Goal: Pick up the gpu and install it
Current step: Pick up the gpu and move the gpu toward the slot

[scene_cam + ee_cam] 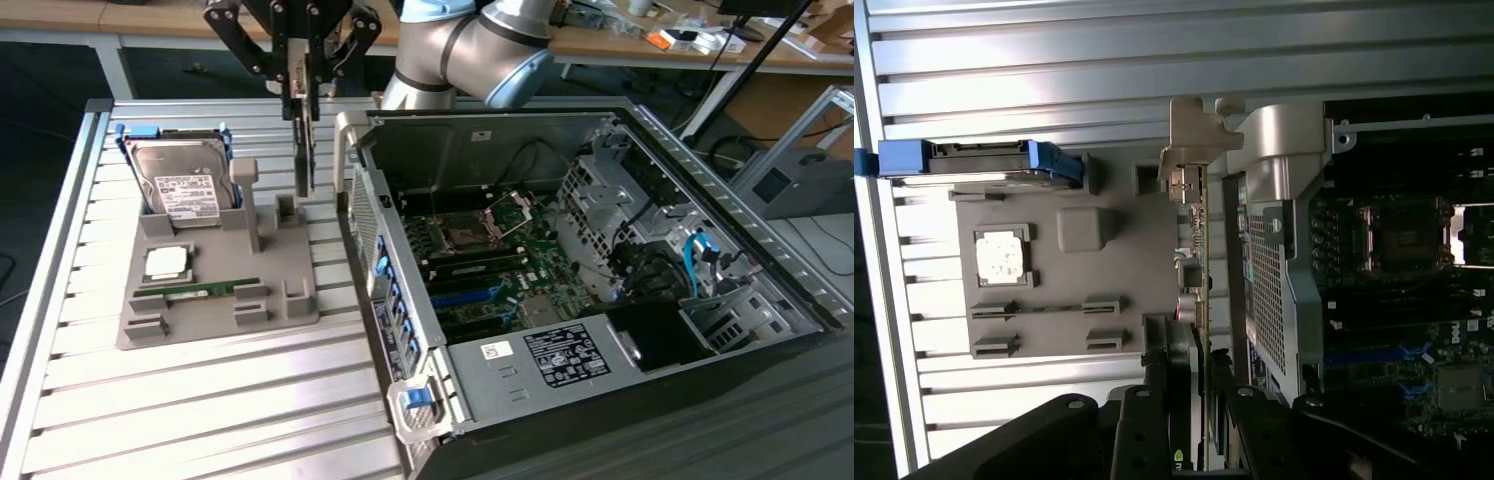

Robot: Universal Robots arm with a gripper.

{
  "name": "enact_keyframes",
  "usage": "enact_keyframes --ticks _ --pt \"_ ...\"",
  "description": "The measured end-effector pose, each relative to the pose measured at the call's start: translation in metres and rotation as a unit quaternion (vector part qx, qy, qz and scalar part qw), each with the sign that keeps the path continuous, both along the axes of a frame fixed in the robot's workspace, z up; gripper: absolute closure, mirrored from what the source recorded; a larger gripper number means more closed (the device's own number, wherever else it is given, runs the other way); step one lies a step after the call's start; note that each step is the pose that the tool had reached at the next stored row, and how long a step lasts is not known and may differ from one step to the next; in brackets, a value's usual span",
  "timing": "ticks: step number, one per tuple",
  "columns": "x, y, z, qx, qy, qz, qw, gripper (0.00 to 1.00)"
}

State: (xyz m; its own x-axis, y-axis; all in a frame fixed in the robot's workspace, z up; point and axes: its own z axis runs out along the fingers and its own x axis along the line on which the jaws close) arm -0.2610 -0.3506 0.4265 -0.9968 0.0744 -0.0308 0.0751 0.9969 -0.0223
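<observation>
Hanging above the slatted metal table (200, 400), the gripper (303, 95) clamps the gpu (304, 160) upright.

Matt grey plastic tray (200, 318), ribbed metal table (200, 410)

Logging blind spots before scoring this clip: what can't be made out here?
- gpu faces: edge-on in both views.
- gripper upper body: cut by the exterior view's top edge.
- hard drive label print: too small, exterior view.
</observation>
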Motion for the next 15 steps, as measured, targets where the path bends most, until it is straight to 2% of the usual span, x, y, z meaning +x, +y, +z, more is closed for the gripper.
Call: enact_keyframes --ticks 15 --pt "0.017 -0.0003 -0.0003 -0.0013 0.0 0.0 1.0 0.73"
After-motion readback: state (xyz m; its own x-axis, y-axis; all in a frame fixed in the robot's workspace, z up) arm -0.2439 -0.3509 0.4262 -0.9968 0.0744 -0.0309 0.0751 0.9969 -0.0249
